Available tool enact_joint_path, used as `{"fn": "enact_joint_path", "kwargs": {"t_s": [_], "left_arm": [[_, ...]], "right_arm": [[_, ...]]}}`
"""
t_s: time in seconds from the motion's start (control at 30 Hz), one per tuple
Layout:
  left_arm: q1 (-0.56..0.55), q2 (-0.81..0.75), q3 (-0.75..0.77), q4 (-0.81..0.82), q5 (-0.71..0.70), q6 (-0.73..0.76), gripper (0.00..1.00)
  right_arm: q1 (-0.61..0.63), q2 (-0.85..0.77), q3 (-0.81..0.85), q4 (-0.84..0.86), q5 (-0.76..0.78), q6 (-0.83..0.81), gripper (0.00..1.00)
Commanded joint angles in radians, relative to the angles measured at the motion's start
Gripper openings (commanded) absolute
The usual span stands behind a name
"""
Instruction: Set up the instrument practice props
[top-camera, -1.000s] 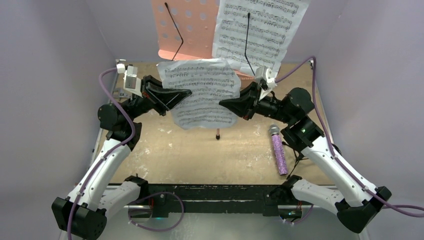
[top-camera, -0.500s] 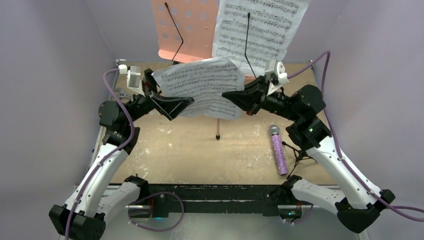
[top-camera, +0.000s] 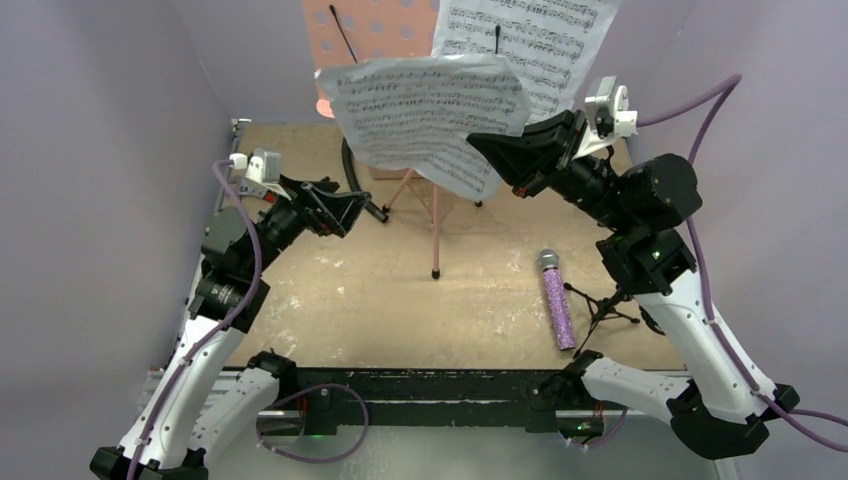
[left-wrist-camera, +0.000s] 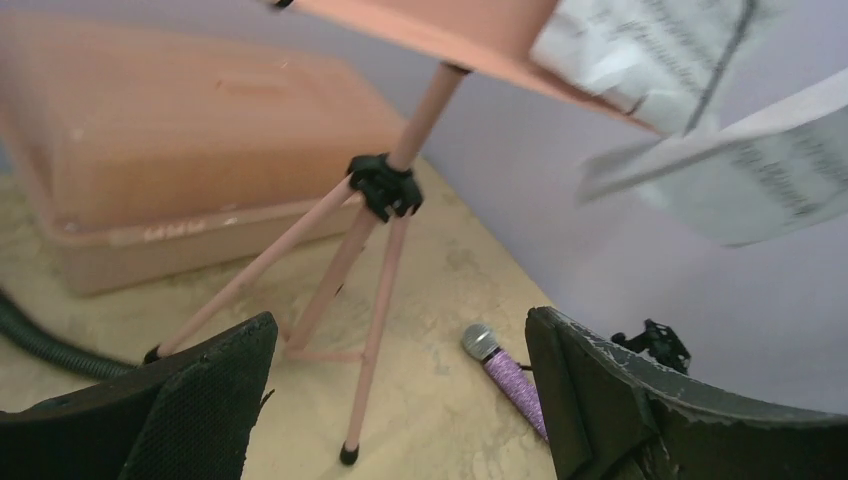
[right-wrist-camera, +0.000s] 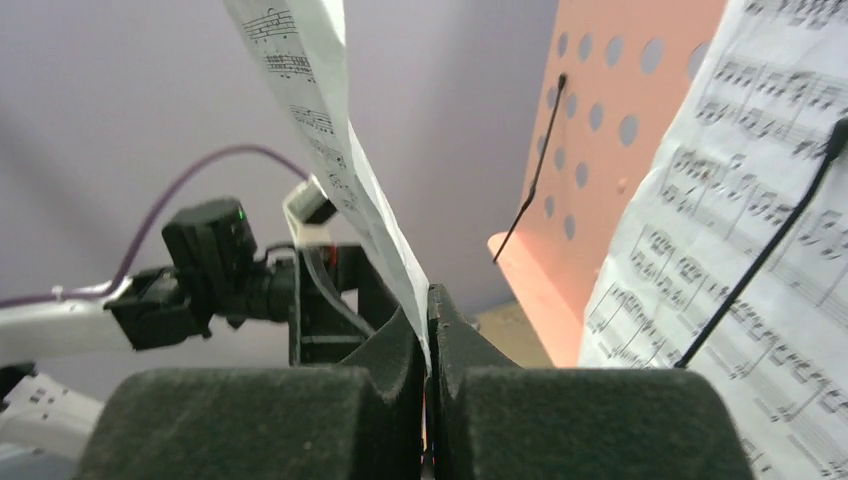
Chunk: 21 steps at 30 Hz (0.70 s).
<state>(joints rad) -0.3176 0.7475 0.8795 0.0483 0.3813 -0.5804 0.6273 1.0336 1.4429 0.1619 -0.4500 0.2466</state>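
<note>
So, left gripper (top-camera: 350, 208) had let go and dropped low by the music stand (top-camera: 390, 40) legs, jaws spread, nothing between them. The loose sheet-music page (top-camera: 425, 110) went up with the right gripper (top-camera: 492, 152) alone, pinched at its edge, hanging in front of the stand's bare left half. The other page (top-camera: 540, 40) was already on the stand. Microphone (top-camera: 557, 305) lay flat on the table (top-camera: 330, 300) beside the mic stand (top-camera: 605, 305); I judged those next.

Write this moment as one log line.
right tool: shut on loose sheet-music page, up by music stand | left tool: open, empty | microphone: lying on table
</note>
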Motion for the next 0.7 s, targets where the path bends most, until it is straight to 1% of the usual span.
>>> {"fn": "enact_joint_path", "kwargs": {"t_s": [0.0,0.1,0.2,0.3,0.47,0.6,0.67], "left_arm": [[-0.004,0.004,-0.04,-0.187,-0.174,0.012,0.93],[-0.005,0.031,-0.053,-0.258,-0.213,-0.015,0.93],[-0.005,0.075,-0.051,-0.326,-0.228,-0.038,0.93],[-0.004,0.132,-0.03,-0.403,-0.243,-0.051,0.93],[0.007,0.226,0.009,-0.491,-0.248,-0.069,0.93],[0.07,0.3,0.052,-0.548,-0.207,-0.086,0.93],[0.152,0.324,0.063,-0.548,-0.139,-0.105,0.92]], "right_arm": [[-0.003,0.014,0.095,-0.025,0.119,0.014,0.0],[-0.003,0.032,0.142,-0.047,0.141,0.026,0.0],[-0.002,0.087,0.239,-0.128,0.125,0.029,0.0],[-0.002,0.142,0.332,-0.196,0.101,0.033,0.0],[-0.002,0.208,0.442,-0.27,0.122,0.049,0.0],[-0.003,0.287,0.585,-0.38,0.144,0.057,0.0],[-0.003,0.322,0.635,-0.422,0.169,0.067,0.0]]}}
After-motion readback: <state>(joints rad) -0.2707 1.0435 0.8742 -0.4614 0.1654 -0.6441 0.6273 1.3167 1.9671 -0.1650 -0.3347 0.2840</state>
